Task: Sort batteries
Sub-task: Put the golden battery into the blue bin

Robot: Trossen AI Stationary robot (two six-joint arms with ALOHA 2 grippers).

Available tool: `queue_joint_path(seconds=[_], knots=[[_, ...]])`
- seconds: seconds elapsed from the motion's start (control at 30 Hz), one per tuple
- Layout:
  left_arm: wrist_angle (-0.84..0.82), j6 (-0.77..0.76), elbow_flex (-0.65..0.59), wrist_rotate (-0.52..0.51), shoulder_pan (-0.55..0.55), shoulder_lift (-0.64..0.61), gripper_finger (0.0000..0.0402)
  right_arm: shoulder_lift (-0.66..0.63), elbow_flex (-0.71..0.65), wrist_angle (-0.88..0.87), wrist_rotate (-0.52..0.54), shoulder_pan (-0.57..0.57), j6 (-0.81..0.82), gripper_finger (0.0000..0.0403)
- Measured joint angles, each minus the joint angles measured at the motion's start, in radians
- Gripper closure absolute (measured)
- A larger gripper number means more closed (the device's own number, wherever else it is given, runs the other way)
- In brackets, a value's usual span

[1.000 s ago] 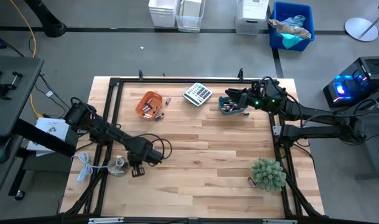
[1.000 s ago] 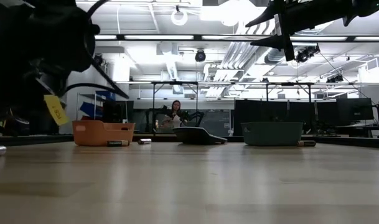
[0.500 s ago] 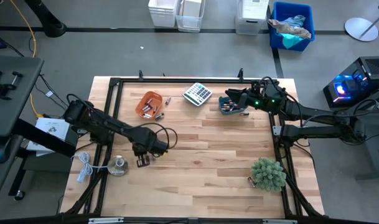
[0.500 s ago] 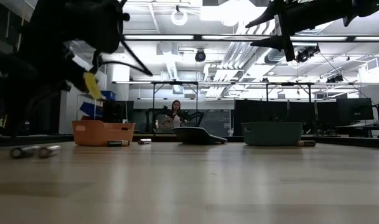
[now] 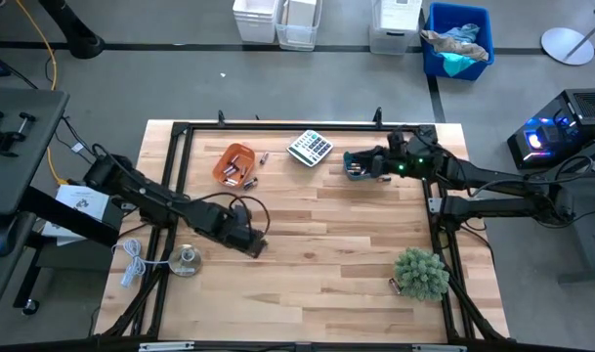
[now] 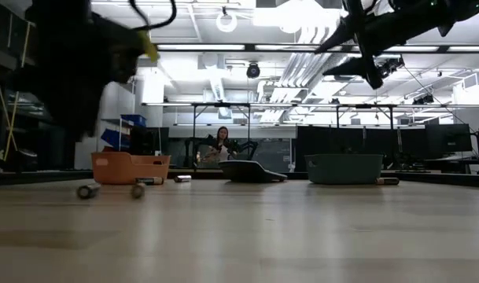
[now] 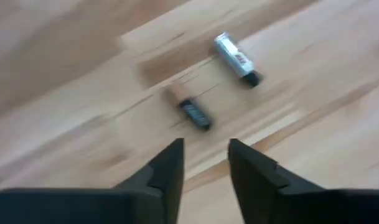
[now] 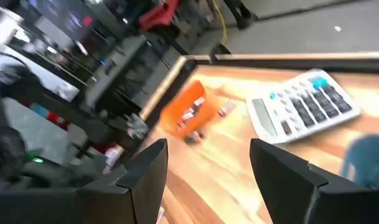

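The left claw [image 7: 203, 163], fingers parted and empty, hung low over 2 small cylindrical batteries [image 7: 195, 115] lying loose on the wooden tabletop [image 5: 336, 235], evidently lined up for a pick. The right claw [image 8: 208, 155] stood open above the blue-grey bowl [image 5: 361, 171], waiting.

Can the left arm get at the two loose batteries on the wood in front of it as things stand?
Probably yes. The left gripper hovers just short of the two batteries, fingers parted with nothing between them, and only bare table lies between.
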Motion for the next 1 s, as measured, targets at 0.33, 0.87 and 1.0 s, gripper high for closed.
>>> queue_joint_path(seconds=[0.33, 0.87, 1.0], knots=[[0.139, -0.240, 0.000, -0.036, 0.113, 0.153, 0.0162, 0.000, 0.000, -0.053, -0.046, 0.000, -0.034, 0.0181], [0.295, -0.302, 0.008, 0.041, 0.143, 0.310, 0.0159, 0.000, 0.000, -0.055, -0.060, 0.000, -0.075, 0.0181], [0.275, -0.233, 0.009, 0.068, 0.180, 0.316, 0.0194, 0.000, 0.000, -0.058, -0.064, 0.000, -0.094, 0.0181]])
